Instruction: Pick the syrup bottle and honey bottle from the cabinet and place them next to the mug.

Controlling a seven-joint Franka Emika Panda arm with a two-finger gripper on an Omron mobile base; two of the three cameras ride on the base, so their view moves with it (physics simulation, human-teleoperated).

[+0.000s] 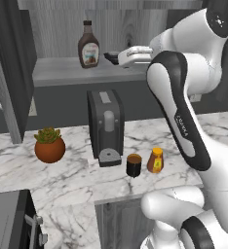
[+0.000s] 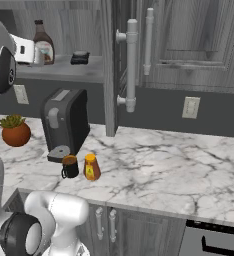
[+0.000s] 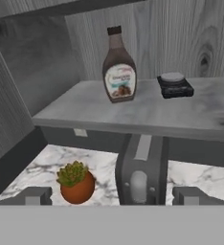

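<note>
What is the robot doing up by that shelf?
It is fetching bottles. Its pincer is open and holds nothing, facing the syrup bottle, which stands on the cabinet shelf. The honey bottle is already down on the counter, right beside the mug in front of the coffee machine. So one bottle is done, and the syrup one is not yet picked up.
</note>
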